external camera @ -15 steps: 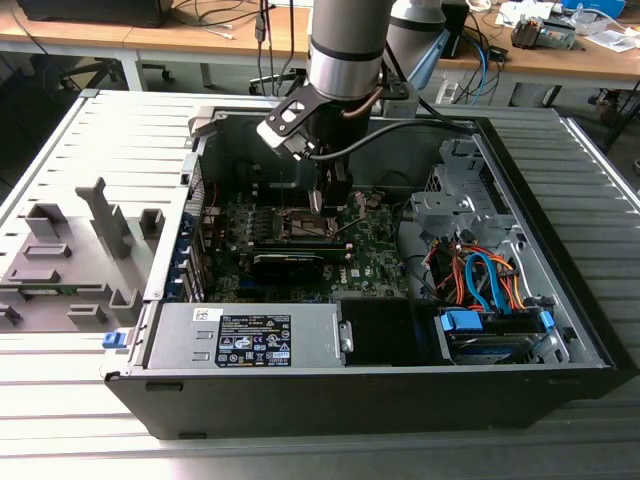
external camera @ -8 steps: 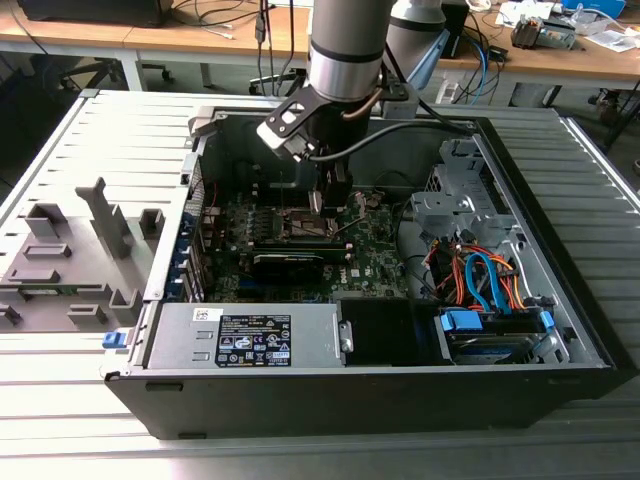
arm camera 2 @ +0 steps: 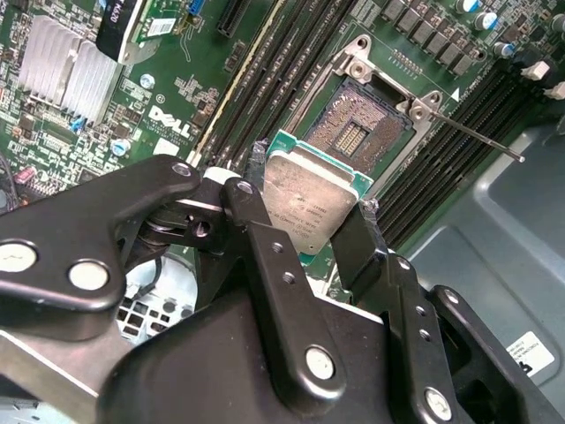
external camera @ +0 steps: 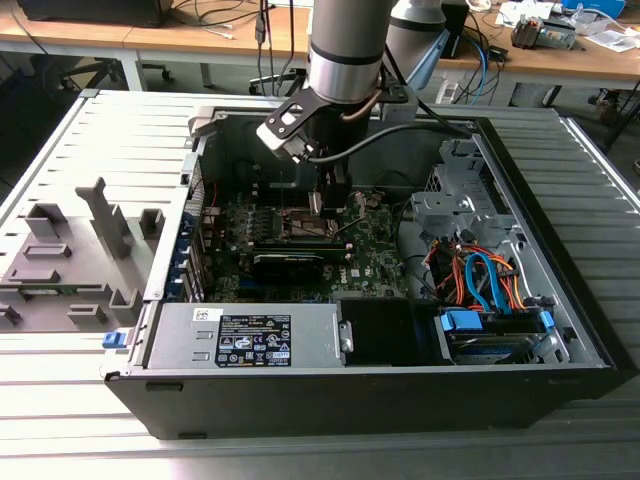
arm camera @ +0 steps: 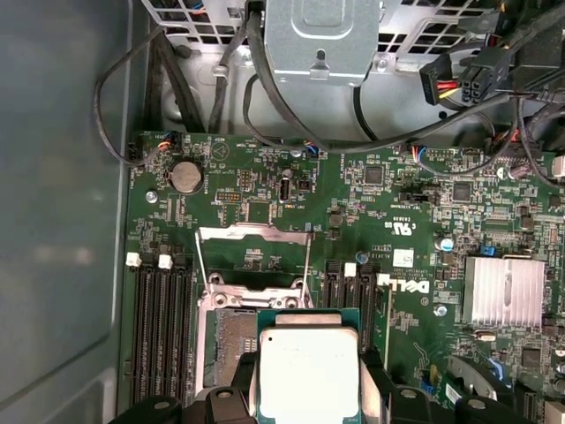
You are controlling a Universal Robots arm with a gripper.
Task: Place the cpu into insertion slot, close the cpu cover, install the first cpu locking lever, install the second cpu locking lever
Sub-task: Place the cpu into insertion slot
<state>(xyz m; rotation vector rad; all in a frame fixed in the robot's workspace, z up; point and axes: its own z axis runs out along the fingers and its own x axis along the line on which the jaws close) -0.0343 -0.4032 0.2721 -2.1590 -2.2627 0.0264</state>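
**Cpu [arm camera 2: 309,199] pinched over the open slot [arm camera 2: 357,119], not yet seated.**

At the exterior view's left a grey fixture [external camera: 75,260] sat on the table [external camera: 60,400], well apart from the work. To its right the open case [external camera: 560,330] lay on its side, so the board [external camera: 375,262] faced up and the arm [external camera: 345,50] could reach it from above. In the second wrist view the gripper [arm camera 2: 313,187] had its fingers [arm camera 2: 360,243] pressed onto two opposite edges of the cpu, likely to leave its underside free for setting down. The cpu hung just above the slot; whether it sat level with it could not be told. In the first wrist view the cover [arm camera: 253,232] stood swung up off the slot. In the second wrist view a lever [arm camera 2: 477,137] jutted out sideways, so nothing seemed to bar the way down.
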